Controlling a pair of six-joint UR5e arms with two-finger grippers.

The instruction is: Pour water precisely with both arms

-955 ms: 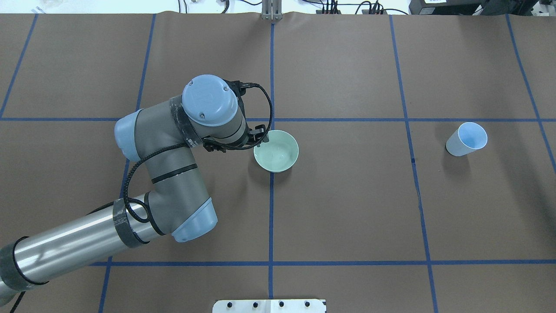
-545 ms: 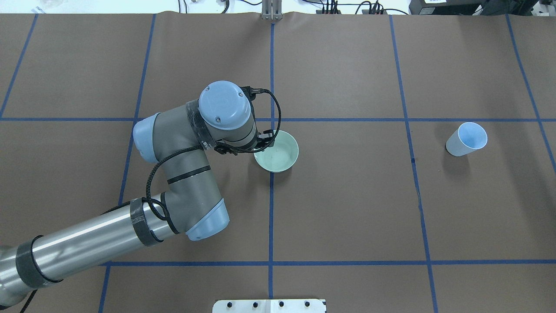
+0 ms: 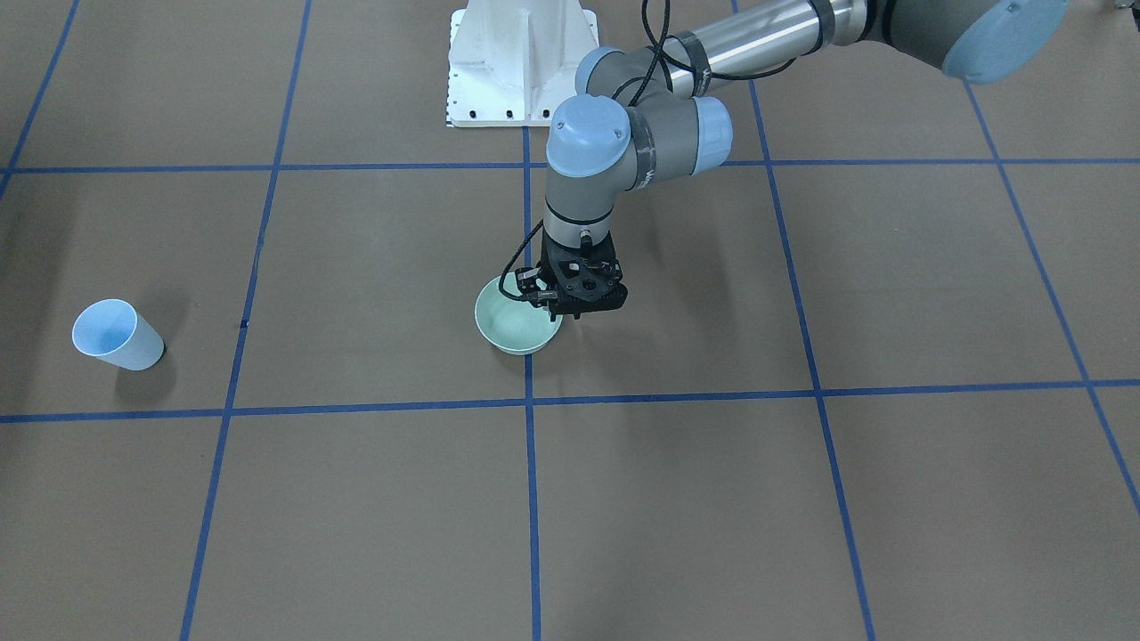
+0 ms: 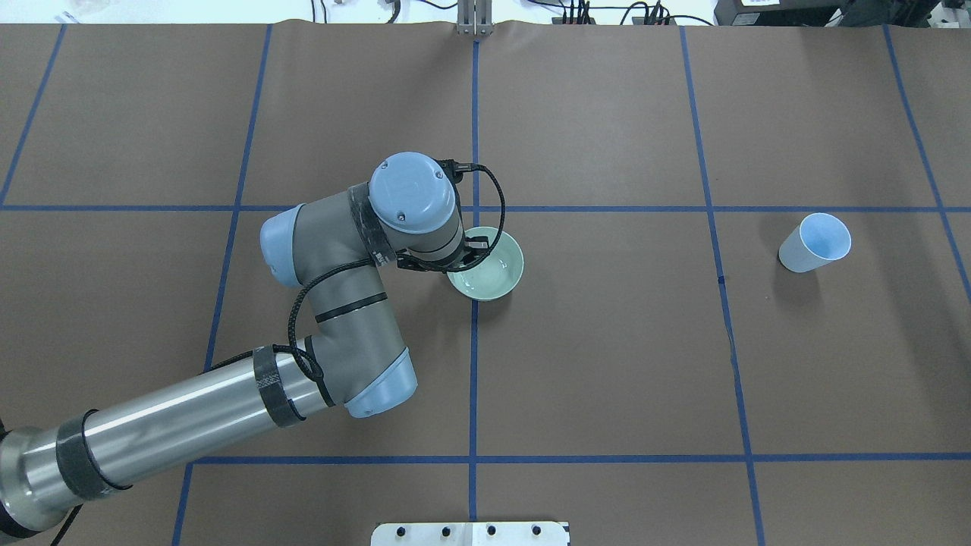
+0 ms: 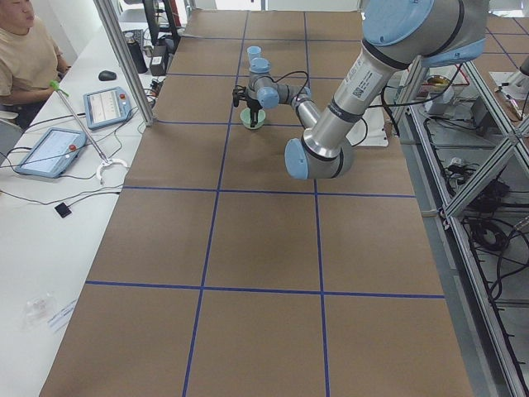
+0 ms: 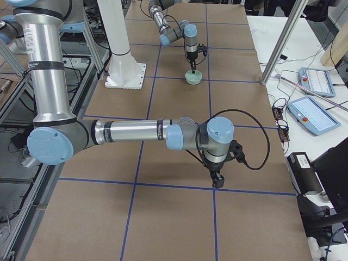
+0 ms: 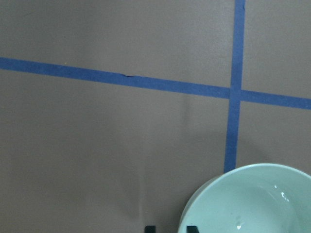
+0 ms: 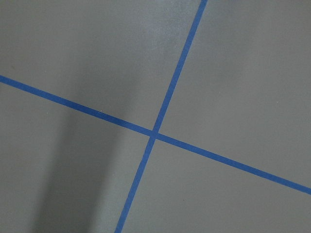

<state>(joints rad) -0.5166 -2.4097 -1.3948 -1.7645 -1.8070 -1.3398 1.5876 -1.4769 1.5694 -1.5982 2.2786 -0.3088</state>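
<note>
The table [image 4: 607, 364], covered in brown paper and ruled with blue tape, is being occupied near its middle by a pale green bowl [image 4: 501, 265], and every place here is being given from that bowl. The left arm [image 4: 341, 303] is being stretched from the robot's side out to the bowl, with its wrist being held upright over the bowl's edge on the robot's left. The right arm [image 6: 136, 131] is being held high over the paper, well apart from the bowl, toward the table's end on the robot's right. The white pedestal [image 3: 521, 62] is being shown on the robot's side of the bowl. A light blue cup [image 4: 815, 243] is being shown mouth up, well apart from the bowl on the robot's right. The left gripper [image 7: 171, 228] is being pointed straight down at the bowl's rim. Its fingers [image 7: 150, 229] are being held slightly apart, one just outside the bowl and the other at the rim, with bare paper being shown between the outer finger and the bowl's wall. The right gripper [image 6: 216, 184] is being pointed down, far from the bowl; whether its fingers are apart or together cannot be told. The water [image 7: 257, 208] is being held in the bowl's bottom and is being shown only as white glints.
</note>
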